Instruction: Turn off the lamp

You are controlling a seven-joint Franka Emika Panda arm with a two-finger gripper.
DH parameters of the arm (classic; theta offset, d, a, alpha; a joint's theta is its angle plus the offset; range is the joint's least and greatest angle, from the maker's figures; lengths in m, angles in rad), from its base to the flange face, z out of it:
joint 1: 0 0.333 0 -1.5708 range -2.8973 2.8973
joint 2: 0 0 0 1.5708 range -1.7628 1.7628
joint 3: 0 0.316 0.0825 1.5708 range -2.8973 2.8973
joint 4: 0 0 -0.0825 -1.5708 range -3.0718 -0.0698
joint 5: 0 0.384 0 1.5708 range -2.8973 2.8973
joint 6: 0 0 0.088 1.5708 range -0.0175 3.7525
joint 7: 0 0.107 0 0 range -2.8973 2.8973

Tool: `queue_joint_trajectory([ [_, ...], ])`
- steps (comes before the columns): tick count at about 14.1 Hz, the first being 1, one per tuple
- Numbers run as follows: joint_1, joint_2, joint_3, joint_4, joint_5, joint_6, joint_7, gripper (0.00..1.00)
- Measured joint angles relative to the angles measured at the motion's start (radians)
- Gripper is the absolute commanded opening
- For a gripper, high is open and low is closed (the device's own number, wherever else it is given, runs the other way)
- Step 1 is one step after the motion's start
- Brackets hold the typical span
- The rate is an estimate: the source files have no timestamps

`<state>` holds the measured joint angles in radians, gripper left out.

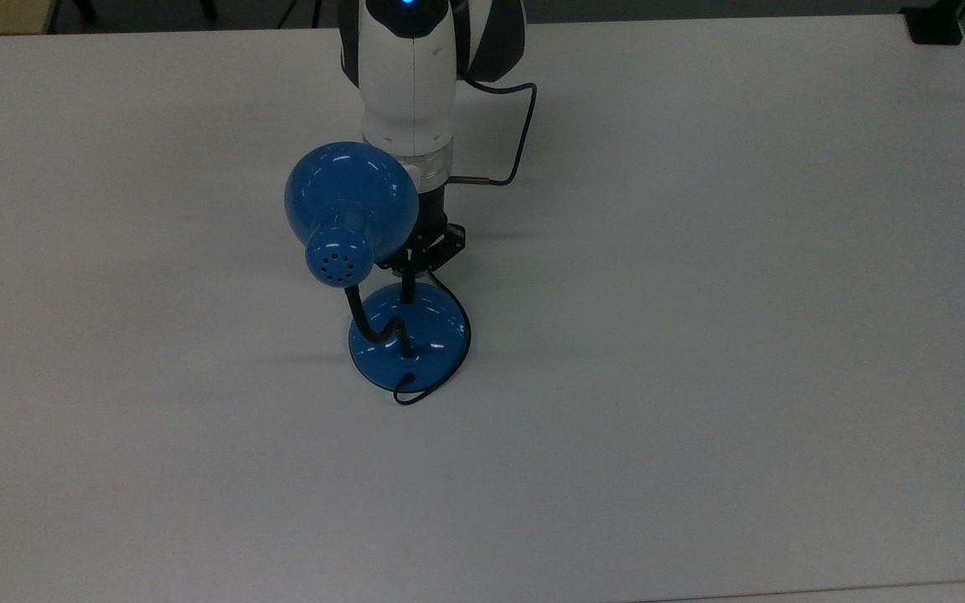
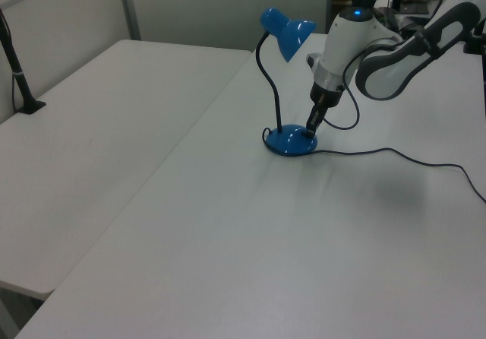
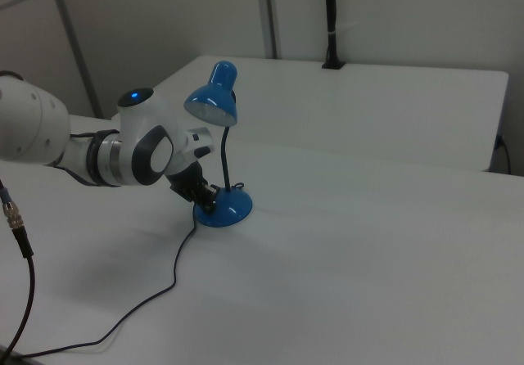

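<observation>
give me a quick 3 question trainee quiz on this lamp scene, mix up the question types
1. True or false: the lamp casts a bright pool of light on the table.
2. Multiple choice: where is the pincer tip? A) on the lamp's shade B) at the lamp's base, at its edge nearest the arm C) on the cord far from the lamp
3. Short answer: in the left view, to which side of the lamp's base does the cord trail across the table?

Key: 1. False, no glow shows under the shade. 2. B. 3. To the left view's right.
</observation>
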<state>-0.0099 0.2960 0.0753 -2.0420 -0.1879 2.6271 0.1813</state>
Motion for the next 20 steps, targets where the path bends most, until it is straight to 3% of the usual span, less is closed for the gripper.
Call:
queue_joint_trajectory([
  [5,0.0,-0.004,0.0,0.002,-0.002,-0.058,0.0,0.05],
  [7,0.0,-0.02,0.0,0.005,-0.002,-0.193,0.0,0.05],
  [11,0.009,-0.123,0.004,0.045,-0.002,-0.479,0.0,0.15],
  [16,0.037,-0.247,0.005,0.153,0.022,-0.773,0.003,0.45],
  [18,0.037,-0.257,0.005,0.264,0.048,-0.873,0.003,0.83],
  [20,0.037,-0.257,0.004,0.324,0.055,-0.895,0.003,0.98],
])
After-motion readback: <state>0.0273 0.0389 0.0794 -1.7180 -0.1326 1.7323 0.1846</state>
